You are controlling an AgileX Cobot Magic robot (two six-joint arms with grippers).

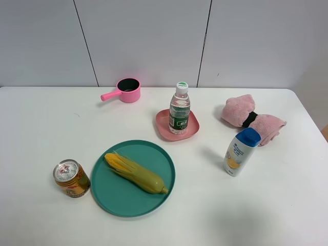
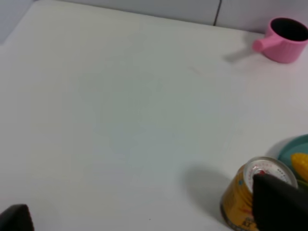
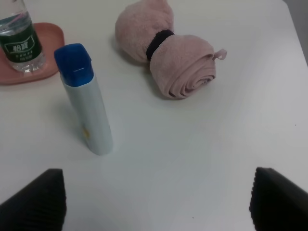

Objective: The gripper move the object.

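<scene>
The small clear water bottle [image 1: 180, 108] with a white-and-green cap and green label stands upright on a small pink plate [image 1: 163, 124] at the middle back of the table. Its lower part also shows in the right wrist view [image 3: 20, 43]. Neither gripper shows in the exterior high view. My right gripper [image 3: 156, 199] is open and empty, well above the table, well apart from the bottle, with a white shampoo bottle [image 3: 86, 106] between. My left gripper [image 2: 147, 216] is open and empty beside a yellow can [image 2: 248, 197].
A teal plate [image 1: 110, 197] holds a corn cob [image 1: 136, 172]. The yellow can [image 1: 71, 178] stands to its left. A pink saucepan [image 1: 125, 90] sits at the back. A rolled pink towel [image 1: 252, 119] and the white shampoo bottle [image 1: 240, 151] are at the right.
</scene>
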